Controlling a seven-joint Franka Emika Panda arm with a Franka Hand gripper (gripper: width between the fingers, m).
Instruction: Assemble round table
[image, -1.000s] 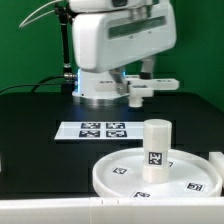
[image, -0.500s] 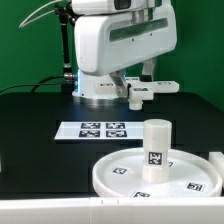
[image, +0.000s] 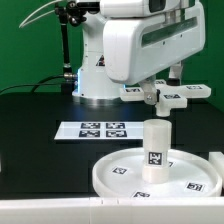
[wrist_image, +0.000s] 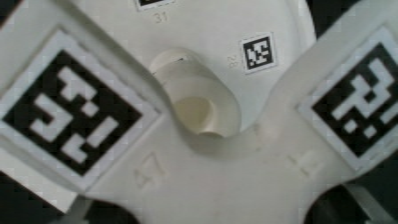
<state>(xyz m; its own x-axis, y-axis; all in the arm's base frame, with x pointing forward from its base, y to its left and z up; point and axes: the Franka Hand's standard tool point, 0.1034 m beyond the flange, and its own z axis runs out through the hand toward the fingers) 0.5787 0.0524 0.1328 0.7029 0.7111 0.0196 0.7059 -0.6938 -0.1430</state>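
Observation:
The large rimmed round disc (image: 125, 175) lies on the black table at the front, tags on its face. The short cylindrical leg (image: 155, 150) stands upright on the disc's middle, a tag on its side. My gripper (image: 163, 90) is shut on the cross-shaped foot (image: 168, 96) and holds it level in the air, behind and above the leg. In the wrist view the foot (wrist_image: 196, 60) fills the frame, with the round leg seen beyond it and large tags on its arms. My gripper (wrist_image: 217, 212) shows only as dark finger edges at the foot's sides.
The marker board (image: 100, 130) lies flat on the table behind the disc. The arm's white base (image: 95, 85) stands at the back. A white part (image: 216, 160) shows at the exterior view's right edge, and a white ledge (image: 50, 206) runs along the front.
The arm has swung toward the exterior view's right and nearer the camera, carrying the cross-shaped foot with it. The disc and leg have not moved.

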